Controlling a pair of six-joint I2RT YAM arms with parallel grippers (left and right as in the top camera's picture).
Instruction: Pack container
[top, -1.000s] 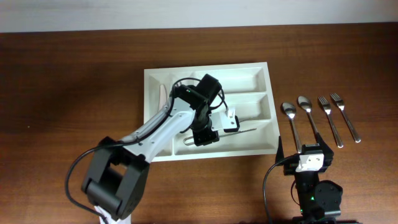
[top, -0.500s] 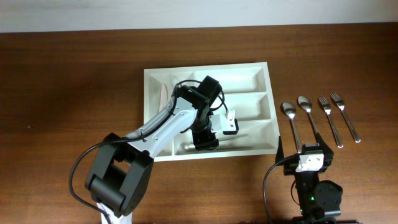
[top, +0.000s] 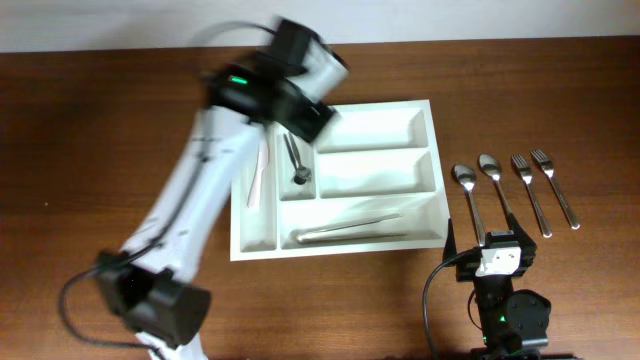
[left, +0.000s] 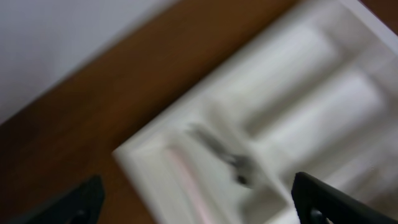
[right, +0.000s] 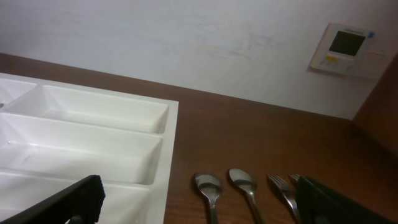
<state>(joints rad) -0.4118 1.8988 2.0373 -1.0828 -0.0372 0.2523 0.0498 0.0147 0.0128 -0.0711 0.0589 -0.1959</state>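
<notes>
The container (top: 380, 125) is a white tray in mid-table; in the blurred left wrist view its corner (left: 134, 155) shows, and in the right wrist view its rim (right: 169, 155). Long silver cutlery (top: 350, 232) lies in its nearest long compartment. A small metal piece (top: 297, 160) lies in one narrow compartment and a pale pinkish piece (top: 257, 172) in the other. My left gripper (left: 199, 205) hangs open and empty high above the tray's far left corner. My right gripper (right: 205, 208) stands open and empty at the near table edge, with two spoons (top: 480, 190) and two forks (top: 540, 190) ahead of it.
The spoons (right: 227, 186) and forks (right: 283, 190) lie in a row on the brown wood right of the tray. My left arm (top: 200, 200) arches over the table to the tray's left. A wall runs behind the table's far edge.
The left gripper opened over the nearest long compartment, left the silver cutlery lying there, then rose and swung to the tray's far left corner. The right arm has not moved.
</notes>
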